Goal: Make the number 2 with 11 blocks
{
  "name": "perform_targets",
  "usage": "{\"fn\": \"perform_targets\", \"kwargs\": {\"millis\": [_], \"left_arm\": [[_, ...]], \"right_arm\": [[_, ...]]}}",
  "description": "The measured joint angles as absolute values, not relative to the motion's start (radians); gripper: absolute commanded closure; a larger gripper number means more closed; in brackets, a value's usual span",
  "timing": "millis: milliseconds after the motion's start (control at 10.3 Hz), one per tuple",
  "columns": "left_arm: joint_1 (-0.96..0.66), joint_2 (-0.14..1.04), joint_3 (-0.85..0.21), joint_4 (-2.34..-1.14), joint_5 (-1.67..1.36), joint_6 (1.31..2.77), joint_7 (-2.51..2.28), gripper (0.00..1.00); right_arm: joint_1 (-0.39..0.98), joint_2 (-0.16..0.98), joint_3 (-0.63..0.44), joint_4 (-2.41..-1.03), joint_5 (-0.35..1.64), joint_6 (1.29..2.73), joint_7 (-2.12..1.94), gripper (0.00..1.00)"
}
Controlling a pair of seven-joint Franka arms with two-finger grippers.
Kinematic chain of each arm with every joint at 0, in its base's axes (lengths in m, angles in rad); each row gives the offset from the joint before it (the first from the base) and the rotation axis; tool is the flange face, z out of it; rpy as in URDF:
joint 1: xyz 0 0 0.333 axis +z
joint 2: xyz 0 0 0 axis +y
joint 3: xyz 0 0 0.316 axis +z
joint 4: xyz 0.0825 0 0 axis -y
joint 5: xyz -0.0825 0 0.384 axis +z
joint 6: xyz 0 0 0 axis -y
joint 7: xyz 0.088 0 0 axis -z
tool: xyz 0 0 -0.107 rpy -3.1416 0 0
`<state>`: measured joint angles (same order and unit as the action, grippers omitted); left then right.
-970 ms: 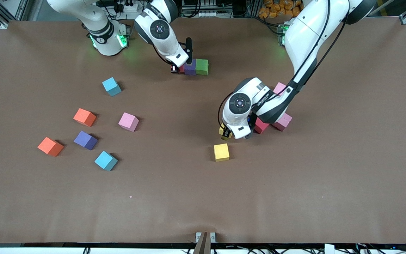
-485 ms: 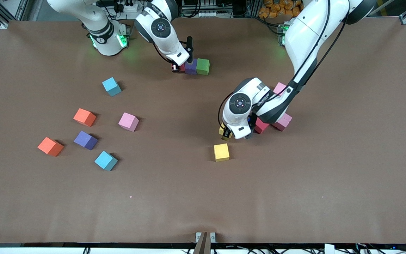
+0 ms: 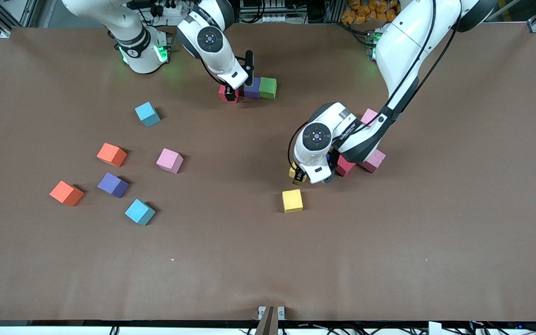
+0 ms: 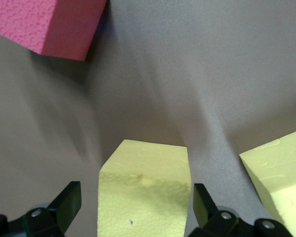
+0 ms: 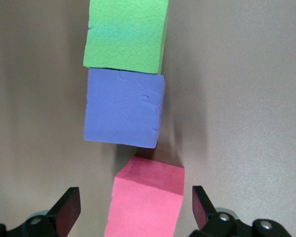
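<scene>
Blocks lie scattered on the worktop [image 3: 389, 260], and the number 2 is so far only a row of three by the robots' bases. Toward the right arm's end sit six loose cubes: an orange block [image 3: 66, 193], a second orange block [image 3: 112, 154], a loose purple block [image 3: 113, 184], a light blue block [image 3: 139, 211], another light blue block [image 3: 147, 114] and a loose pink block [image 3: 170, 160].

Next comes the row. The right tool [image 5: 135, 211] stands low over the row's red block [image 5: 145, 202], its fingers spread clear of both sides and gripping nothing. That cube rests just beside the row's purple block [image 5: 123, 108], which touches the green block [image 5: 126, 34]. The red one looks slightly turned and offset from its neighbour. A clean lift straight up would likely avoid dragging it, and a light squaring nudge may be worth making so the top bar of the digit reads straight.

Farther along, the left tool [image 4: 135, 202] is down at the worktop, open, with its fingers on either side of a yellow block [image 4: 143, 197] and not yet clamped on it. Centring before closing should keep the soft foam from twisting. A second yellow block [image 3: 292, 200] lies nearer the front camera, close enough that a finger could clip it.

Under the left arm are a loose red block [image 3: 344, 166] and two pink blocks [image 3: 373, 160], partly hidden.
</scene>
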<state>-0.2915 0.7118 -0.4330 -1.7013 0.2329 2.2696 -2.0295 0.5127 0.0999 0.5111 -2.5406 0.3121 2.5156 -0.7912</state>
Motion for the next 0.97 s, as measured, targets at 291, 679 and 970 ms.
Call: {"fn": "perform_targets", "kwargs": {"millis": [291,679,970], "left_arm": [[-0.292,0.712,-0.432,-1.701,0.233,2.269,-2.029,0.0],[-0.292,0.712,-0.432,-1.701,0.233,2.269,-2.029,0.0],[-0.292,0.712,-0.432,-1.701,0.233,2.268,-2.029,0.0]], "right_arm": [[0.502,0.099,0.511,-2.538,0.312,2.47,-0.791,0.0],[0.441,0.065,0.51,-2.519,0.312,2.416,-0.793,0.0],[0.335,-0.028,0.507,-2.516,0.312,2.402,-0.792,0.0]]}}
